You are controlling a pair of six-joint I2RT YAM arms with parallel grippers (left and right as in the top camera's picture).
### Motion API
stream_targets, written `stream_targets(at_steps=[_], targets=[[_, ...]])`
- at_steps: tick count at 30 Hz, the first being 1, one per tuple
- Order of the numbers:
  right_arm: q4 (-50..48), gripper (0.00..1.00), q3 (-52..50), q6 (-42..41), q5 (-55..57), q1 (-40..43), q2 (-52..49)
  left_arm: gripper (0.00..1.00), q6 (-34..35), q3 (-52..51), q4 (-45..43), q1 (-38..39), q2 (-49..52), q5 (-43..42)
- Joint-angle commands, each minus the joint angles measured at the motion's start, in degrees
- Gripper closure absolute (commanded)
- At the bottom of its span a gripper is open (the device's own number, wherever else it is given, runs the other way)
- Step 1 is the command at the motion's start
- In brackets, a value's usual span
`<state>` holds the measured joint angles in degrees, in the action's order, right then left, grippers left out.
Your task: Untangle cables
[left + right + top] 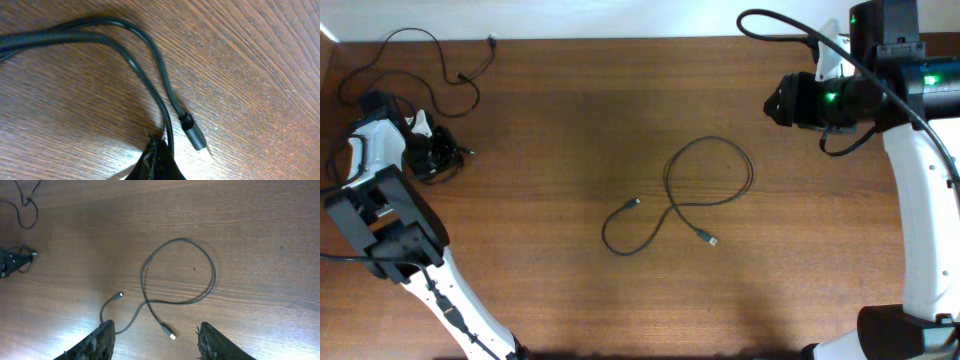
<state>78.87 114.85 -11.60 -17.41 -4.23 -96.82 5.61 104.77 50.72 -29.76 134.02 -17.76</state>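
Note:
One thin black cable (708,180) lies in a loose loop at the table's middle, its two silvery plug ends near each other. It also shows in the right wrist view (177,272). My right gripper (775,100) is open and empty, high above and to the right of the loop; its fingers (157,342) frame the loop's plug end. A second black cable (420,60) trails across the far left corner. My left gripper (438,152) is down at the table and shut (157,155) on a strand of a third black cable (135,60), next to its plug (194,134).
The brown wooden table (570,120) has its far edge against a white wall. The left arm's body (385,215) covers the left front. The right arm's body (920,200) stands along the right side, with its thick black wiring (790,25) arching above.

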Motion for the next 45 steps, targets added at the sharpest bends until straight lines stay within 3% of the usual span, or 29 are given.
stream_targets(at_steps=[1,6,10,11,14,15,22,25,28,30,31,32,35,40,45], targets=[[-0.1,0.46,-0.3,0.7,0.1,-0.3,-0.1,1.00,0.8,1.3,0.9,-0.7,0.9,0.6],[0.0,0.46,-0.3,0.7,0.1,-0.3,-0.1,0.96,0.8,7.6,6.2,-0.7,-0.2,0.5],[-0.1,0.46,-0.3,0.6,0.1,-0.3,-0.1,0.53,0.8,12.0,10.4,-0.7,-1.1,0.6],[-0.1,0.46,-0.3,0.7,0.1,-0.3,-0.1,0.47,0.8,12.9,11.2,-0.7,-1.3,0.6],[0.0,0.46,-0.3,0.7,0.1,-0.3,-0.1,0.04,1.5,15.2,13.2,-0.7,-2.9,0.6],[0.0,0.46,-0.3,0.7,0.1,-0.3,-0.1,0.01,2.8,16.0,14.0,-0.7,-3.9,0.5],[0.2,0.46,-0.3,0.6,0.0,-0.3,-0.1,0.01,4.2,19.0,17.4,2.7,-13.1,-0.9],[-0.2,0.32,-0.3,0.6,0.0,-0.3,-0.1,0.01,3.8,19.0,19.2,7.6,-16.0,-2.9],[-0.2,0.27,-0.3,0.6,0.0,-0.3,-0.1,0.01,3.8,18.6,22.1,13.7,-15.8,-5.4],[-0.2,0.19,-0.3,0.5,0.0,-0.3,-0.1,0.02,3.7,17.0,22.5,18.2,-15.8,-5.4],[-0.2,0.13,-0.3,0.6,0.0,-0.3,-0.1,0.02,3.7,16.0,22.4,20.3,-15.8,-5.3],[-0.2,0.01,-0.3,0.6,0.1,-0.3,-0.1,0.03,3.7,14.7,22.1,22.8,-15.8,-4.9],[-0.3,0.02,-0.3,0.0,0.5,-0.3,-0.1,0.03,3.7,10.8,21.5,30.2,-15.8,-2.2],[-0.2,0.02,-0.3,-10.1,13.8,-0.2,-0.4,0.06,3.7,6.2,19.6,38.7,-15.8,1.5],[-0.2,0.01,-0.3,-10.1,14.7,1.0,-3.9,0.04,3.8,1.8,16.7,46.1,-15.8,9.1]])
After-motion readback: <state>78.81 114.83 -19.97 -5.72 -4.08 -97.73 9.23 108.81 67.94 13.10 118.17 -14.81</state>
